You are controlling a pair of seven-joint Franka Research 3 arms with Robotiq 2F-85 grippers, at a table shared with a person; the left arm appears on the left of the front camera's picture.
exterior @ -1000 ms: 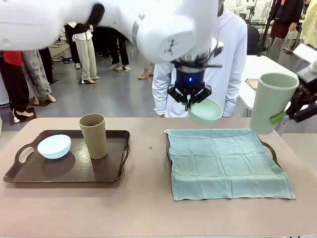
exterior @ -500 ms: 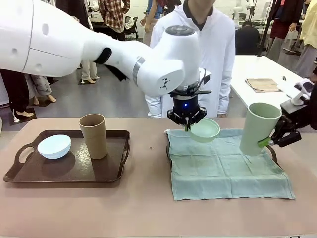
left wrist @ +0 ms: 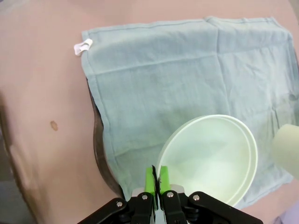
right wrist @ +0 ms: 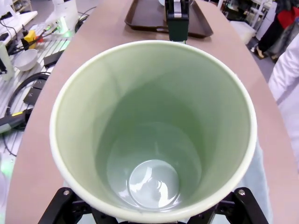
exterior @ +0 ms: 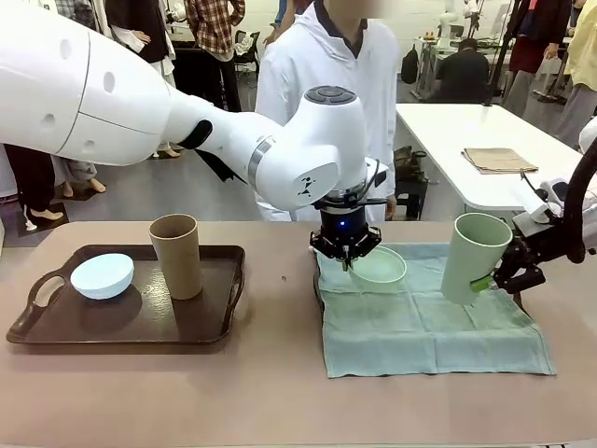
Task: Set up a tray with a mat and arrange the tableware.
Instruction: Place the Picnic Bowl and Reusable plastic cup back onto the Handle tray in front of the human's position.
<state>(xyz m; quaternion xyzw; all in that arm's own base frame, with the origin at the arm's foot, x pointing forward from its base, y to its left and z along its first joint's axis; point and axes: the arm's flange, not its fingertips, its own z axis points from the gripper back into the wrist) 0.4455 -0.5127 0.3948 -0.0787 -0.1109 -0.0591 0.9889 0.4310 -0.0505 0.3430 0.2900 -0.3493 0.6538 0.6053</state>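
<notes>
The table (exterior: 280, 401) carries the mat (exterior: 420, 317), a pale teal cloth, which serves as the reference for all positions below. The mat lies spread over a dark tray (exterior: 318, 291). The tray's rim shows along the mat's left edge, and one handle shows at the mat's right edge.

Well to the left of the mat sits a second dark tray (exterior: 56, 329). It holds the pale blue bowl (exterior: 103, 275), upright, and the tan-brown cup (exterior: 176, 255), upright. The cup is the nearer of the two to the mat.

Over the mat's far-left part, the left gripper (exterior: 347, 261) points downward. Its jaws are pinched fully together on the rim of the mint green bowl (exterior: 378, 266). In the left wrist view, the green pads (left wrist: 150, 179) clamp the bowl's (left wrist: 210, 158) near edge above the cloth (left wrist: 187, 70). Whether the bowl touches the mat cannot be determined.

Over the mat's right side, the right gripper (exterior: 487, 280) reaches in from beyond the mat's right edge. Its jaws stand wide apart, clamped around the pale green cup (exterior: 474, 257). The cup is tilted, mouth uppermost. Contact with the mat cannot be determined. The right wrist view looks into the cup's (right wrist: 154, 126) open mouth.

Beyond the mat's far edge stands a person (exterior: 326, 75) in a white top.
</notes>
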